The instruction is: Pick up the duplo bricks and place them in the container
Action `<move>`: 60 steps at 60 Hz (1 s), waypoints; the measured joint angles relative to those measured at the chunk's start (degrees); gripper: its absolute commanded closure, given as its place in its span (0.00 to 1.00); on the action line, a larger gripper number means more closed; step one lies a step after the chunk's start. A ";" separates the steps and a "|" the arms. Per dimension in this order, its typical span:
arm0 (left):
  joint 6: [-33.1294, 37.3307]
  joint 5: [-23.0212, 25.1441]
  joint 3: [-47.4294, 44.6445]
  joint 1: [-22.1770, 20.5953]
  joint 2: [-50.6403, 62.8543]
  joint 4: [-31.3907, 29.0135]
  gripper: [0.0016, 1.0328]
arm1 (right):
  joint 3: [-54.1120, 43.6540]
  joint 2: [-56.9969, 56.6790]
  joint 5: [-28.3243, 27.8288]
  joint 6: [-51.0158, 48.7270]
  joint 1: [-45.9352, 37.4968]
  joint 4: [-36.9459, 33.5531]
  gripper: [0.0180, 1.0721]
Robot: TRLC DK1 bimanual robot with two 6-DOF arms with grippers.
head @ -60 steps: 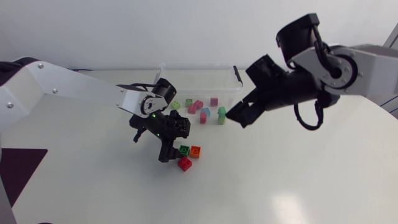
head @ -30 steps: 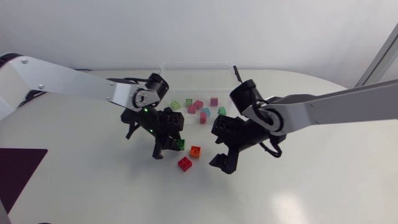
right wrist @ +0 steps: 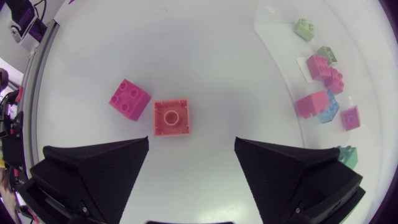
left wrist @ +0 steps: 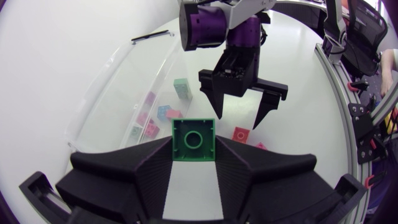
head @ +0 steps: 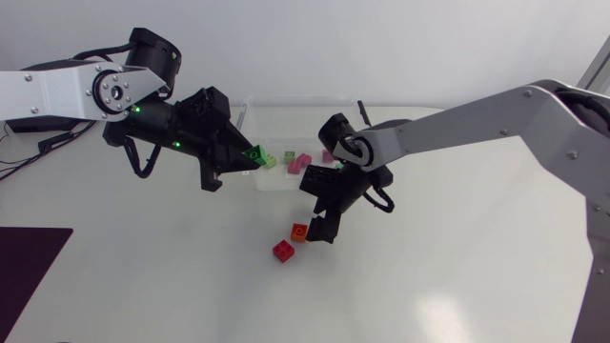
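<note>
Fingers on our left gripper (head: 246,162) pinch the green brick (left wrist: 193,139) by its flat sides, up by the container's (head: 305,99) left end. Our right gripper (right wrist: 191,143) hangs spread wide over the orange brick (right wrist: 171,117), with the red brick (head: 283,251) just beside it, near the middle of the table (head: 477,286). They look like light, hard, slick plastic, so we'd squeeze the smooth side walls, not the studs.

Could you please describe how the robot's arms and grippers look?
The left arm and right arm have silver-white links, black joints and looping black wrist cables. The left gripper and right gripper are matte black, each with two broad wedge-shaped fingers.
</note>
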 measured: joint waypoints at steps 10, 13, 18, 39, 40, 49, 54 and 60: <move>-2.69 0.52 0.00 1.95 -0.11 1.99 0.82 | 4.83 2.67 4.68 0.02 2.49 -5.05 0.11; -3.52 1.14 0.07 2.73 -0.11 2.40 0.82 | 5.49 2.93 6.93 0.02 3.58 -6.10 0.11; -4.55 1.36 0.26 3.65 -0.11 2.49 0.82 | 7.02 3.76 8.74 0.02 5.14 -7.41 0.17; -6.05 1.57 1.33 4.92 -0.11 4.52 0.81 | 14.21 9.35 11.67 0.02 7.06 -11.52 0.60; -6.32 1.57 1.33 4.94 -0.09 4.81 0.81 | 14.34 9.57 11.65 0.02 7.21 -11.72 0.62; -11.61 1.73 3.52 4.83 2.34 10.03 0.81 | 14.56 9.62 11.82 0.02 8.31 -11.93 0.72; -15.15 1.77 5.46 4.46 4.46 12.92 0.81 | 13.90 8.81 11.78 0.02 8.13 -11.93 0.72; -18.78 1.03 9.25 2.97 8.37 14.93 0.80 | 10.54 4.66 11.58 0.02 7.56 -11.93 0.72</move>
